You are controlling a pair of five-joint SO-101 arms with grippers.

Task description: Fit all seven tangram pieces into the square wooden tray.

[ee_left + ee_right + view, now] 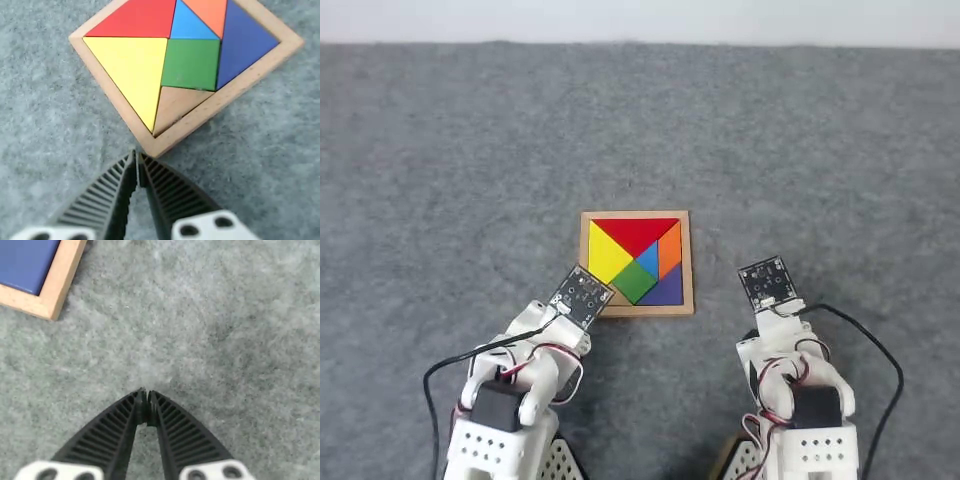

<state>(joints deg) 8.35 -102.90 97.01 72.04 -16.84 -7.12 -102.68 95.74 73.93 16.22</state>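
Observation:
The square wooden tray [686, 262] lies mid-table holding a red triangle [635, 233], yellow triangle [606, 255], orange piece [670, 250], small blue triangle [648, 259], green square [636, 281] and dark blue triangle [665, 290]. Between yellow [132, 70] and green [191, 64] is a tan triangular patch [177, 102] that looks recessed. My left gripper [136, 159] is shut and empty, just off the tray's near corner [155, 147]. Shut and empty too, my right gripper [146, 394] is over carpet, apart from the tray corner [50, 300].
Grey carpet [470, 150] covers the whole table. The left arm [535, 370] and right arm [790, 380] stand at the near edge, with cables trailing beside them. No loose piece lies on the carpet.

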